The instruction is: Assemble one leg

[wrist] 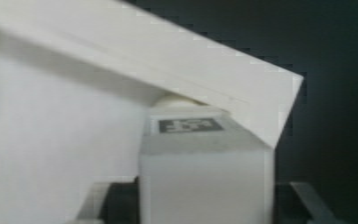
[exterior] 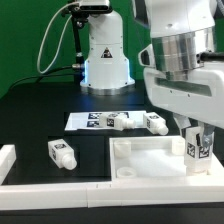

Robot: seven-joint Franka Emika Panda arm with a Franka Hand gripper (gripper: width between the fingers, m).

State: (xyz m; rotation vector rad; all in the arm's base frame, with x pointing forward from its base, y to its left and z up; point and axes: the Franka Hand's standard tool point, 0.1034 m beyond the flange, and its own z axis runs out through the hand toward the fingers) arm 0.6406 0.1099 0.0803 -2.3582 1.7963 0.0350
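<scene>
My gripper is shut on a white leg with a black-and-white tag and holds it upright at the corner of the large white panel on the exterior view's right. In the wrist view the leg runs out from my gripper, and its narrower round end reaches the panel's raised rim at that corner. Whether the end sits in a socket is hidden. Another leg lies loose on the black table at the exterior view's left.
Two more legs lie by the marker board behind the panel. The robot base stands at the back. A white raised border runs along the table's front and the exterior view's left edge.
</scene>
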